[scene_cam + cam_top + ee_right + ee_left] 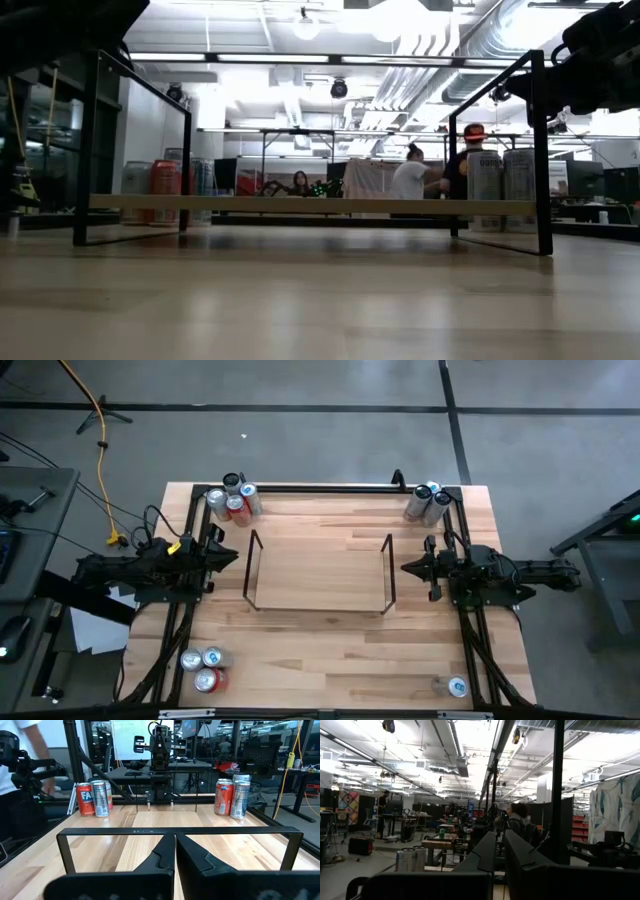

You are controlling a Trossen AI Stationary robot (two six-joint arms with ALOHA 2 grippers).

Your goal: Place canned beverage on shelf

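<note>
The high view shows the shelf (pixel 318 573) set in the middle of the counter (pixel 330 650), empty, with an arm parked at each end of it, so either can reach in from its own side. The left gripper (pixel 228 554) sits just off the shelf's left end frame and the right gripper (pixel 410 568) just off the right one; both have their jaws clenched together on nothing, as the wrist views confirm. The cans stand in clusters at the counter's corners, well apart from the shelf, which leaves the middle free for the work: a far-left cluster (pixel 233 500), a far-right cluster (pixel 427 502), a near-left cluster (pixel 204 666) and a lone can near right (pixel 456 686). No can is on the shelf yet, so I judge the task not begun. From above, how many cans make up each cluster is hard to count, since they overlap and black rails cross them. In the low view both grippers are cut off at the upper corners, and only the far clusters show behind the shelf's end frames. The lone can near right appears in no other view.
</note>
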